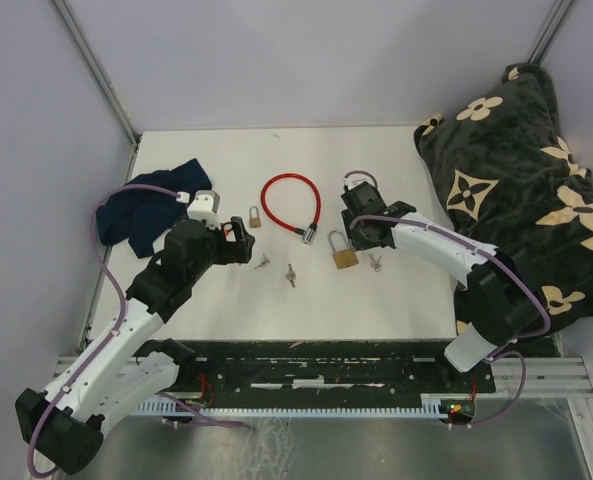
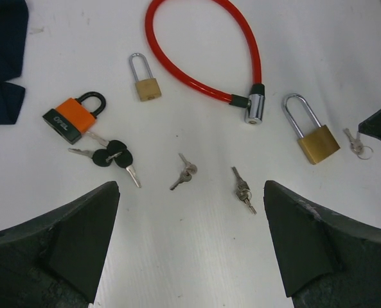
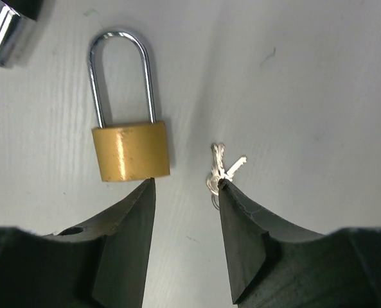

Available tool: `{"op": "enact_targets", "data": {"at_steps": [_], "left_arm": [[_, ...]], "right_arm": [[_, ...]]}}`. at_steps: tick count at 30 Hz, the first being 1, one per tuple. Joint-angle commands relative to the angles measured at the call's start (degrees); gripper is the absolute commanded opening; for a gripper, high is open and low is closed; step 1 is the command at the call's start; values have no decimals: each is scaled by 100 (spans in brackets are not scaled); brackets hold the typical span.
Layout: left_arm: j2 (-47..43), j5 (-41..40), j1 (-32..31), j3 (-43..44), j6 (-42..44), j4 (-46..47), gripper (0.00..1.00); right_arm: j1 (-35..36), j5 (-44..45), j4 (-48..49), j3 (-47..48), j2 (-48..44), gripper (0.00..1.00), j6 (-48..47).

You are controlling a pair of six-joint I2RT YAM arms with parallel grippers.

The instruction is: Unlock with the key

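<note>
1. Right gripper (image 3: pixel 186 185), jaws apart, hovered near the brass padlock (image 3: pixel 131 153); keys (image 3: pixel 222 168) lay just right of it.
2. Closing there would have caught only air.
3. Left gripper (image 2: pixel 190 192), also apart, hovered left of it.

On our white table (image 1: pixel 276 300) we see two key sets just ahead of the left gripper (image 2: pixel 190 192), a left key set (image 2: pixel 184 171) and a right key set (image 2: pixel 243 190). Farther out lie a small brass padlock (image 2: pixel 145 80) and a red cable lock (image 2: pixel 203 58). Leftward in its wrist view sit an orange padlock (image 2: pixel 73 117), black-headed keys (image 2: pixel 111 157) and a blue cloth (image 2: pixel 4 58). Just past the right gripper (image 3: pixel 185 183) lie a large brass padlock (image 3: pixel 130 151) and silver keys (image 3: pixel 221 168).
</note>
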Motion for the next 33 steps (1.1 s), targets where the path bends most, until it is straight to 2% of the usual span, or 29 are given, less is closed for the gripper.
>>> {"op": "enact_targets", "data": {"at_steps": [1, 10, 21, 25, 31, 33], "left_arm": [[-113, 696, -15, 239, -755, 40, 100], [137, 1332, -18, -12, -1451, 317, 100], [392, 1856, -14, -222, -1833, 796, 100], [529, 2092, -20, -306, -1988, 1012, 99], [808, 2505, -15, -423, -2235, 1442, 98], [909, 2621, -18, -447, -2321, 1598, 97]], "right_arm": [[-73, 243, -244, -615, -404, 53, 244], [-481, -148, 338, -1183, -317, 53, 545], [-696, -451, 782, -1237, 251, 50, 565], [-701, -459, 824, -1293, 307, 39, 589], [-700, -565, 827, -1525, -241, 14, 622], [-678, -644, 840, -1591, -449, 9, 609]]}}
